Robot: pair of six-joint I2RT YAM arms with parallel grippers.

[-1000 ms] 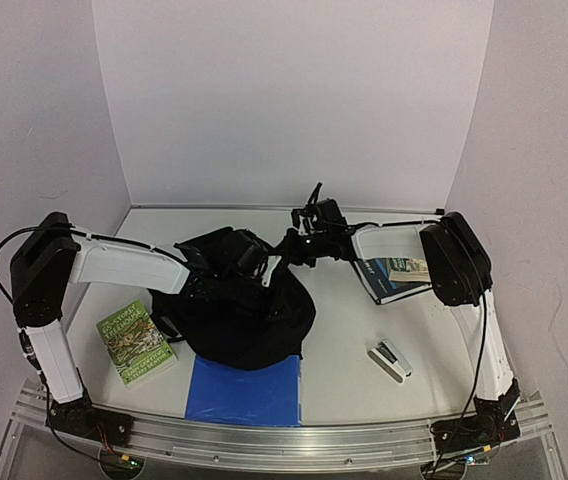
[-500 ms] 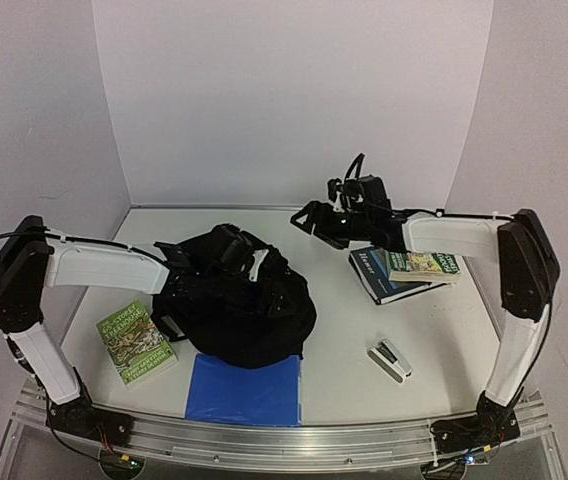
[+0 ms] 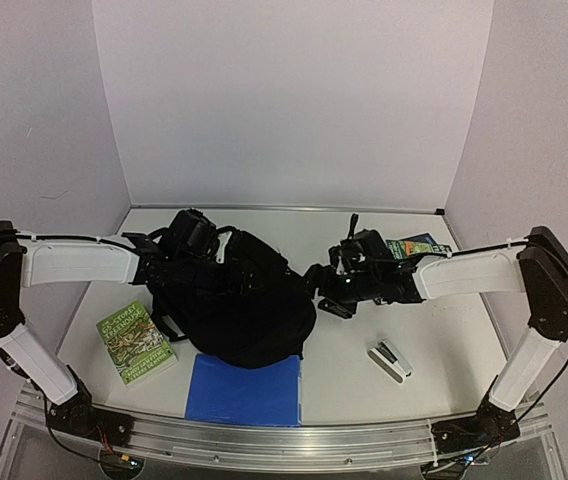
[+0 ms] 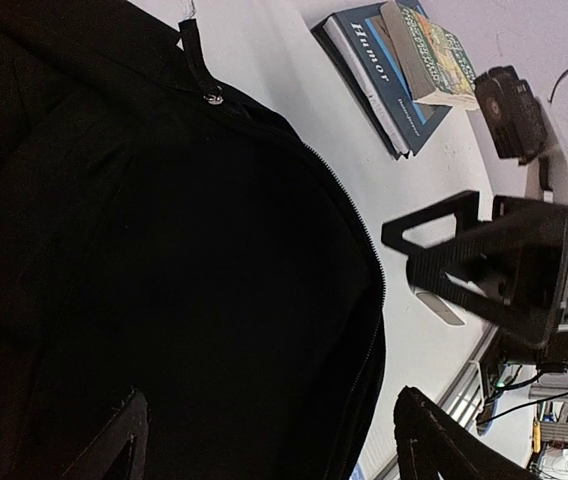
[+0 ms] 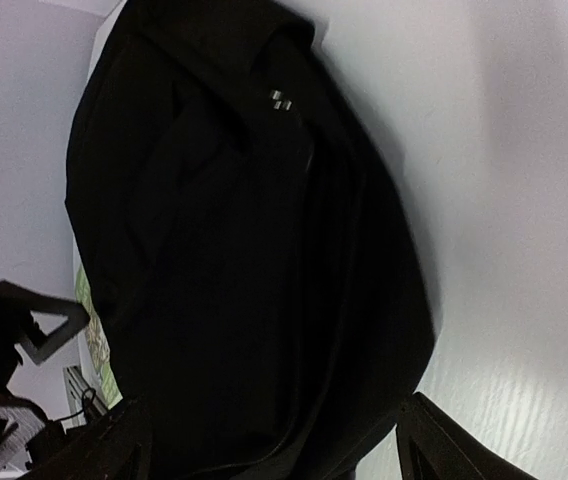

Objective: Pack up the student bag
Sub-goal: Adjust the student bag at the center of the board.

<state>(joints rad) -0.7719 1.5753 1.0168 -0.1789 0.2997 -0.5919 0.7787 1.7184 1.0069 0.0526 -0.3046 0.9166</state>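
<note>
Top external: student bag (image 3: pixel 249 310) covers the blue sheet's (image 3: pixel 244 392) far edge.

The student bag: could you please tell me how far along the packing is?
Done: nothing visibly packed. The student bag lies slumped on the table, no opening showing. In hand: nothing; left gripper and right gripper hover open at the bag. Left: green book, blue folder, stapler and two stacked books all lie outside.

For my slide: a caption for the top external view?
Open left pincer and open right pincer flank the black soft fabric backpack; green paperback book unpacked.
</note>
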